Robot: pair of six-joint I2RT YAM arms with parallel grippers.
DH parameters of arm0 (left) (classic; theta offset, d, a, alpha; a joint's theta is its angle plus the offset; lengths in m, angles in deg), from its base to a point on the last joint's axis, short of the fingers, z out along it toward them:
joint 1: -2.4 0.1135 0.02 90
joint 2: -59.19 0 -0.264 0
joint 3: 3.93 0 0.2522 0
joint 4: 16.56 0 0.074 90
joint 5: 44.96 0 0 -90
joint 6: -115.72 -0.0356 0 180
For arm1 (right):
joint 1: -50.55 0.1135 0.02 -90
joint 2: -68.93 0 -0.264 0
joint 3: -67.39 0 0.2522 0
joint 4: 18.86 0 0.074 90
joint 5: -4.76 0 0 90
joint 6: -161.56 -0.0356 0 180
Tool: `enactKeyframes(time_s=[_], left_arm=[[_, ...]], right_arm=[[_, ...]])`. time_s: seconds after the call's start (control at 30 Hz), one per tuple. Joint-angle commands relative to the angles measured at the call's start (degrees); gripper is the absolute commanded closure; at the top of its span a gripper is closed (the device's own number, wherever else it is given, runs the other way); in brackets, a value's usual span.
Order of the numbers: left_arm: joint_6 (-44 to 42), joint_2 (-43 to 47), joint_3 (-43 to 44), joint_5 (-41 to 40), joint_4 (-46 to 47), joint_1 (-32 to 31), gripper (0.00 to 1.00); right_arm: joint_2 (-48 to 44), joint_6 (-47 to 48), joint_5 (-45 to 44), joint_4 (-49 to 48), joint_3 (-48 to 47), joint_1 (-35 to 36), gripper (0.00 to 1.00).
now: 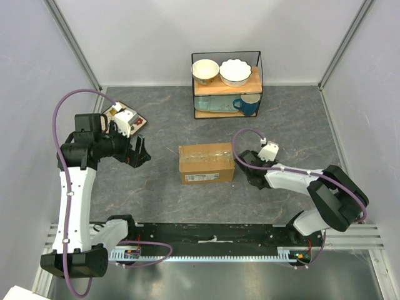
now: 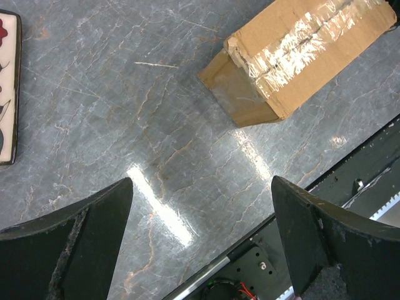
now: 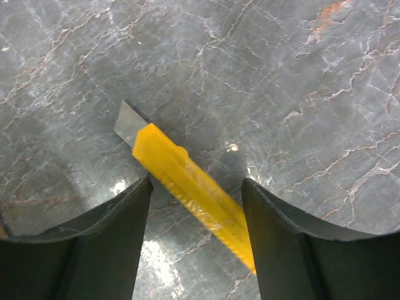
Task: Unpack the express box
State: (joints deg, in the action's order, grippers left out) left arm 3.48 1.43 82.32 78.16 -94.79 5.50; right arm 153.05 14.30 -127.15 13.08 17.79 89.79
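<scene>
Top external: express box [image 1: 207, 163] lengthwise left-right

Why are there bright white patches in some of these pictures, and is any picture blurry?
Left wrist view: glare streaks the table and the tape on the express box; the fingers of the left tool look dark. Right wrist view: small glints beside the yellow knife. Top view: even light, sharp, faint shadows.

The box [image 2: 294, 56] runs off the left wrist view's top-right edge; a tray [image 2: 6, 87] is cut by its left edge. The knife [image 3: 187, 187] runs behind the right finger in the right wrist view. The label [image 1: 206, 177] print is too small to read.
</scene>
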Motion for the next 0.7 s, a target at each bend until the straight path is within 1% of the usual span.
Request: enactKeyframes(time_s=[0.0,0.1,0.17,0.27,0.3,0.37,0.43,0.47,0.5,0.53,0.57,0.67], left_arm=[[-1.8,1.2,1.8,1.2,-1.0,0.1,0.01],[-1.8,1.0,1.6,1.3,-0.9,0.0,0.01],[-1.7,0.8,1.6,1.5,-0.9,0.0,0.01],[-1.4,0.6,1.8,1.9,-0.9,0.1,0.01],[-1.3,0.5,2.0,2.3,-0.9,0.1,0.01],[-1.2,0.5,2.1,2.2,-1.0,0.0,0.01],[-1.1,0.4,2.2,2.4,-1.0,0.1,0.01],[-1.2,0.4,2.3,2.2,-0.9,0.0,0.01],[-1.1,0.3,2.5,2.0,-1.0,0.0,0.01],[-1.1,0.3,2.6,2.0,-1.0,0.0,0.01],[-1.1,0.3,2.6,1.9,-1.0,0.1,0.01],[-1.1,0.4,2.4,1.9,-1.0,0.1,0.01]], right_arm=[[2.6,-1.4,3.3,0.1,1.8,1.5,0.37],[1.8,-1.9,3.7,0.3,2.3,1.7,0.42],[1.5,-2.2,3.9,0.5,2.6,2.1,0.43],[1.4,-2.4,4.1,0.8,2.8,2.5,0.50],[1.4,-2.6,4.1,1.3,2.7,2.6,0.54],[1.1,-2.8,4.4,1.8,2.7,2.9,0.58],[0.7,-3.6,4.3,2.9,2.4,3.2,0.59],[0.6,-3.9,4.6,3.4,2.3,3.6,0.58],[0.1,-4.4,4.9,4.6,2.0,3.7,0.50],[-0.1,-4.4,5.1,4.9,1.8,4.4,0.45],[-0.4,-4.6,4.7,5.4,1.8,4.8,0.38],[0.2,-5.0,5.0,6.3,1.7,5.5,0.30]])
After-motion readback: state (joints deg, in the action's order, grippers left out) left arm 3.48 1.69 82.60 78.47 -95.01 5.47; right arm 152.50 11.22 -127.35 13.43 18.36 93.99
